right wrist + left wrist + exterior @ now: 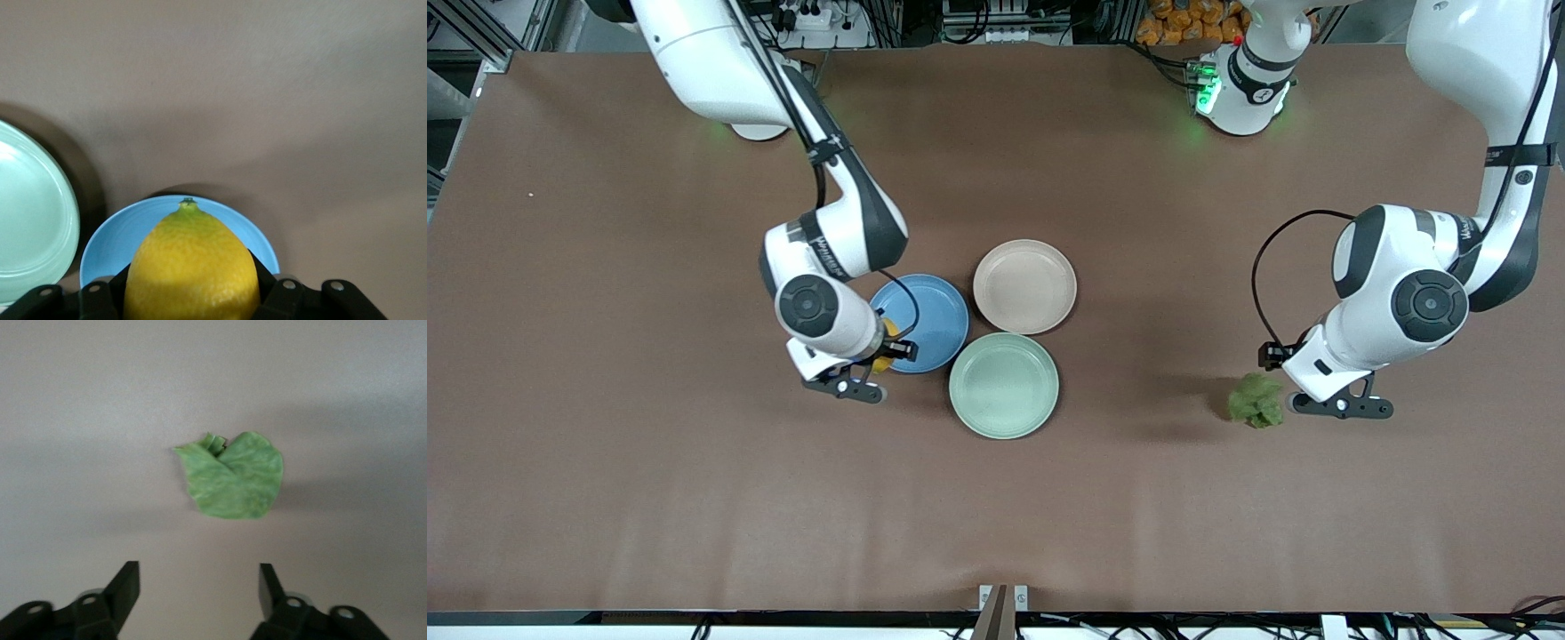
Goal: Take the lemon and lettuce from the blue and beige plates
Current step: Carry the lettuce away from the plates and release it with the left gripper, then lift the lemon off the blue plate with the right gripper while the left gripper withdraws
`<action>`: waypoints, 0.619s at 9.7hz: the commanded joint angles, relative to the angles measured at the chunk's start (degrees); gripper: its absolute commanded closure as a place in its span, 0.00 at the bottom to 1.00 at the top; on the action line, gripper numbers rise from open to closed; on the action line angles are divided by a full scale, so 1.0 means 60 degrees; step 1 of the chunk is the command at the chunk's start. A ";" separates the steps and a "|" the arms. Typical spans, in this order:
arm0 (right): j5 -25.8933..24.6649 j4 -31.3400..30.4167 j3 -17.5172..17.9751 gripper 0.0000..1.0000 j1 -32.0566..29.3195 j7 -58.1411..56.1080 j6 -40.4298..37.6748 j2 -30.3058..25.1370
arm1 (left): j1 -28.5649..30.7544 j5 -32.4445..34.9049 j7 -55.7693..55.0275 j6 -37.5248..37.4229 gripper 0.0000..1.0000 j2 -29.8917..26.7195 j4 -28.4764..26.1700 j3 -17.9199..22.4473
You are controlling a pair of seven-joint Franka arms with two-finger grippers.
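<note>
The yellow lemon point(191, 267) sits between the fingers of my right gripper point(193, 275), which is shut on it. It is at the rim of the blue plate point(935, 313), at the edge toward the right arm's end; I cannot tell whether it still touches the plate. The beige plate point(1024, 286) beside it holds nothing. A crumpled green lettuce leaf point(233, 477) is falling toward the bare table toward the left arm's end point(1256, 401). My left gripper point(199, 577) hangs open just beside it, with nothing between its fingers.
A pale mint-green plate point(1003, 385) with nothing on it stands nearer the front camera, touching the blue and beige plates. The brown tabletop point(694, 498) stretches wide around them. Both arms' forearms hang low over the table.
</note>
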 commanded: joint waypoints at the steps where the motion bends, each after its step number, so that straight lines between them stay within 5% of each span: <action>1: 0.0046 0.0200 0.0063 0.63 -0.0433 -0.0336 -0.0346 -0.0362 | 0.0091 -0.0435 0.0283 -0.0803 0.00 -0.0501 0.0011 -0.0136; 4: 0.0032 0.0215 0.0063 0.63 -0.1107 -0.1506 -0.0945 -0.0700 | -0.0126 -0.1476 0.0283 -0.1157 0.00 -0.1699 -0.0893 -0.0137; 6: -0.0172 0.0200 -0.0010 0.63 -0.1459 -0.2297 -0.1181 -0.0876 | -0.1060 -0.1738 0.0283 -0.0982 0.00 -0.2593 -0.1700 0.0971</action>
